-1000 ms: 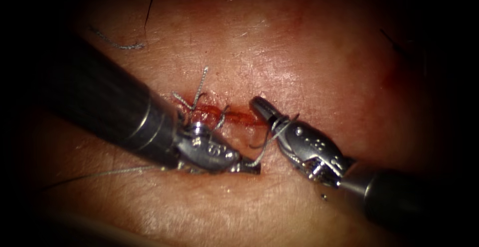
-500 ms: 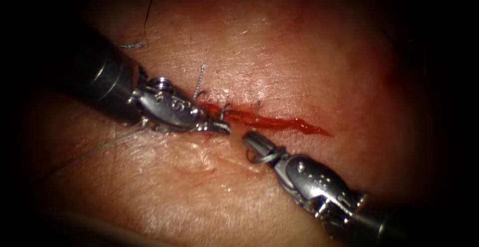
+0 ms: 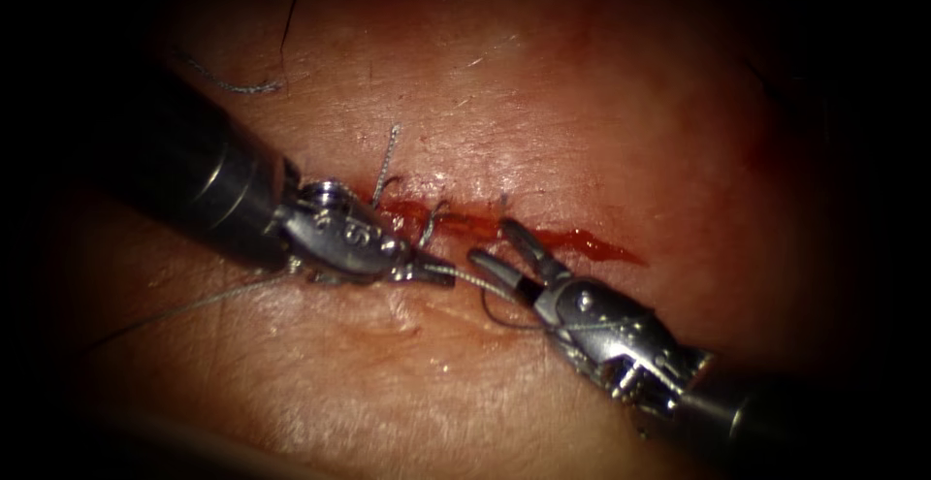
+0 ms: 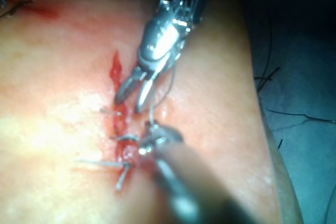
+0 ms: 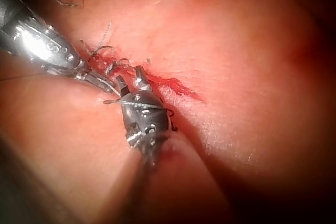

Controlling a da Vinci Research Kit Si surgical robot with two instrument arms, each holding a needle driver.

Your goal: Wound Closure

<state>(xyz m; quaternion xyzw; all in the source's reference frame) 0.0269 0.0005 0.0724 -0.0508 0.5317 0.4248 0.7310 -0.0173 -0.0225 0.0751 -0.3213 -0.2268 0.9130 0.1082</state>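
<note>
Over the cut (image 3: pixel 582 244), both tools meet at the thread (image 3: pixel 464 277).
Left tool (image 3: pixel 432 272) pinches thread, jaws pressed together; right tool (image 3: pixel 504 252) gapes wide, holding nothing, thread looped around it. Needle: can't tell where.

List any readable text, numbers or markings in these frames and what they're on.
Marking on the left gripper, on its wrist body: two characters, possibly "61" or "19", too blurred to settle.
Right gripper, on its body: a row of small dots or holes, no readable text.
Tissue, thread, cut: no text.
</note>
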